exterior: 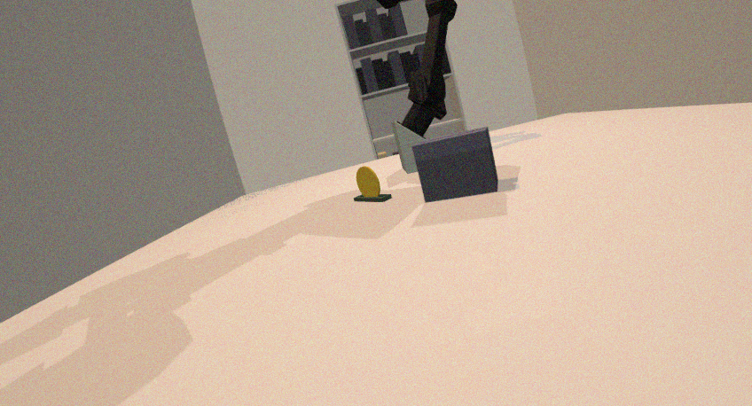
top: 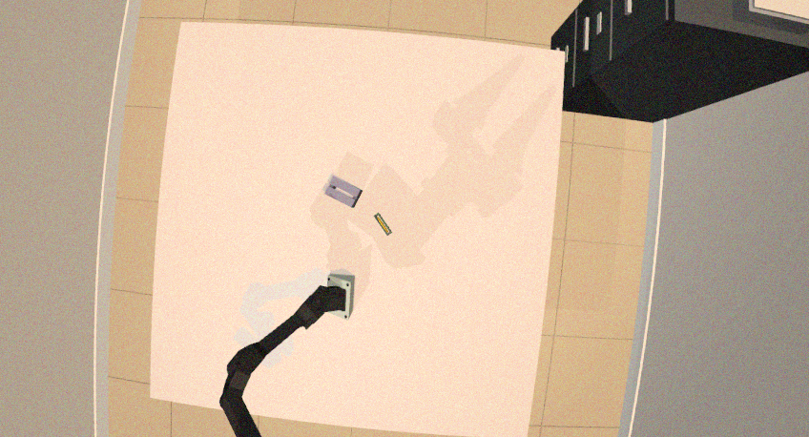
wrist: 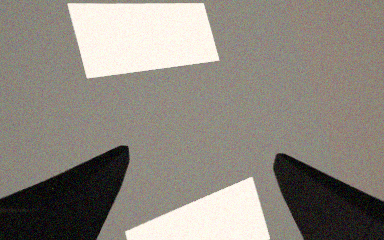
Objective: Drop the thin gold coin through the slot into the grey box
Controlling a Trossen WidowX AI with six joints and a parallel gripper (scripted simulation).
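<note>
A thin gold coin (exterior: pixel 367 181) is shown standing on its edge in a shallow dark-green holder (exterior: pixel 372 198), which is taken here as the landmark. Seen from the exterior view, the closed grey box (exterior: pixel 455 164) stands just beside the holder, to its right and apart from it; in the top view a narrow, mostly whitish slot (top: pixel 342 190) is seen running along the box's grey-purple lid. Behind the box, farther from the holder, the arm's pale square base is partly hidden. The dark arm is folded upward, well away from the holder, and nothing of it is near the coin. In the wrist view the gripper (wrist: pixel 201 165) is seen with its two dark, tapering fingers spread wide and nothing between them; only a grey surface with two pale rectangles is seen beyond, so the wrist appears to be aimed away from the table. The coin is a flat, smooth disc, probably stiff, light and rather slippery; it is judged best taken across its two broad faces, on the upper half that rises above the holder, so that the edge stays free for the slot. The holder looks matt and low, the box plain, hard-edged and matt. The table top (exterior: pixel 580 270) is a pale, even peach surface crossed by soft shadows.
</note>
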